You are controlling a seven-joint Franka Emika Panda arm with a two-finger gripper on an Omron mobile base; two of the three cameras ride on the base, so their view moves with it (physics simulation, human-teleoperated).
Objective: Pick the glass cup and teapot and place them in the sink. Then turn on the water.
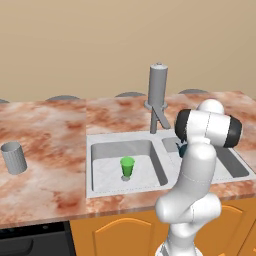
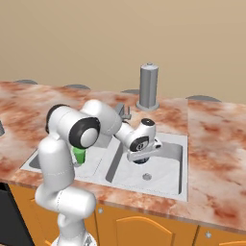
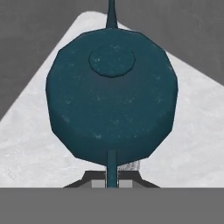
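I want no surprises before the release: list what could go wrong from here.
1. The teapot hangs over the right basin of the sink, and the tool's grip appears to be on its thin handle; it may swing or tip when let go.
2. The green glass cup already stands in the left basin and could be knocked over.

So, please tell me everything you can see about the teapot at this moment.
The teapot is small, round and dark teal, faintly speckled, with a flat knob lid. A thin part sticks out at the top of the hand view and another at the bottom, running down between the gripper's fingertips. It stands upright over the pale floor of the sink, in the right basin. In the base views the arm hides nearly all of it. The fingers grip it.
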